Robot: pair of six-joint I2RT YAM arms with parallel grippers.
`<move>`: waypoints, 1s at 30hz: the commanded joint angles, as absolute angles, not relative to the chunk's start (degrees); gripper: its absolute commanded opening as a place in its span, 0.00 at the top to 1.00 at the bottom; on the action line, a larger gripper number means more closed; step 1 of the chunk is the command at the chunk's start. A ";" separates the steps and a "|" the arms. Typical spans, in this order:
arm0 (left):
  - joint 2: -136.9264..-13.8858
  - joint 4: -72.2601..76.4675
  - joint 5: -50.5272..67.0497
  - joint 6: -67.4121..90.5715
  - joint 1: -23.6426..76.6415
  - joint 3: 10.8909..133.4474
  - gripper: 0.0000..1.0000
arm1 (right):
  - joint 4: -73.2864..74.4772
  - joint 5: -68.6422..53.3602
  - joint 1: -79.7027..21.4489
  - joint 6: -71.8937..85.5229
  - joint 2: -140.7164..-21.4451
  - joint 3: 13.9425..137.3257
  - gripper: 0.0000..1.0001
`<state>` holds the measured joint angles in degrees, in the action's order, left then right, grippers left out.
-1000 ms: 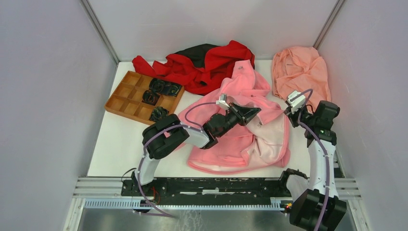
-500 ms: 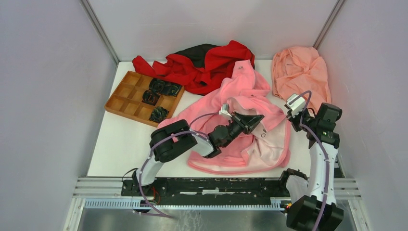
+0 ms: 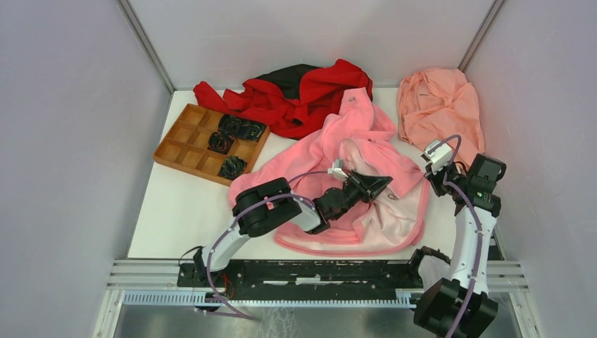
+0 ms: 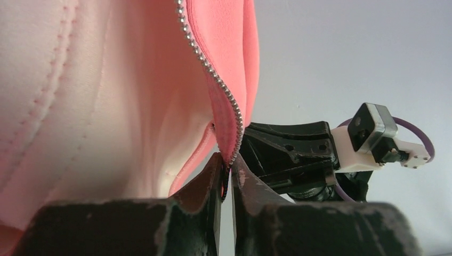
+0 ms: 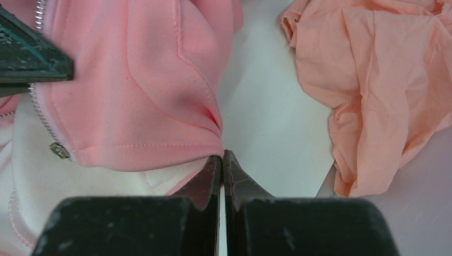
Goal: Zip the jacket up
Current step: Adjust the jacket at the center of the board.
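jacket (image 3: 317, 148): mid-table, rumpled, front open, not zipped
zipper teeth (image 4: 217, 80): strip runs into left gripper (image 4: 226, 173), fingers narrow, pinching it
right gripper (image 5: 222, 160): closed at the hem, can't tell if it's caught fabric
step: looks like lining up the bottom ends
next: guessing pin into slider (image 5: 58, 151)

overhead, plus wrist close-ups on jacket (image 3: 310, 151)

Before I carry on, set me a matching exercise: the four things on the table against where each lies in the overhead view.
Things:
1. jacket
2. red-and-black garment
3. peach cloth
4. wooden tray

Places:
A. far right corner
B. left side
C. middle
D. far edge, centre

Pairs: 1-C, 2-D, 3-A, 4-B
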<state>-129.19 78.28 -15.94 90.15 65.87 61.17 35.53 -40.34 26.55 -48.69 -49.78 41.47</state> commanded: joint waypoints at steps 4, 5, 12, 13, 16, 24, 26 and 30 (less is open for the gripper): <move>-132.26 76.58 -12.37 85.48 65.94 66.70 0.83 | 40.78 -43.06 28.04 -54.04 -52.10 44.85 0.95; -132.34 76.27 -12.05 84.66 65.85 66.93 0.83 | 41.51 -43.07 28.04 -54.94 -52.90 45.14 0.93; -134.26 78.18 -9.92 82.18 65.10 67.32 0.88 | 49.36 -42.60 28.04 -62.57 -57.58 48.22 0.74; -134.68 78.74 -9.40 82.25 64.92 67.59 0.91 | 51.00 -42.19 28.04 -63.91 -57.75 48.97 0.69; -135.65 79.30 -8.06 81.82 64.30 68.42 0.96 | 54.56 -40.68 28.25 -67.01 -57.69 51.85 0.54; -136.82 81.10 -6.11 81.39 63.46 68.99 0.96 | 70.19 -46.83 28.48 -75.08 -60.68 60.34 0.36; -137.27 81.06 -5.55 81.47 63.46 69.76 0.96 | 70.38 -47.37 28.31 -75.11 -61.95 58.78 0.37; -138.20 80.65 -4.76 81.75 63.48 71.18 0.96 | 68.01 -46.52 27.82 -72.88 -64.12 56.71 0.36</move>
<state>-136.59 78.26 -6.72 84.75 63.66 68.58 66.35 -44.64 28.23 -72.58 -62.39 58.17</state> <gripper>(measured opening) 0.063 0.637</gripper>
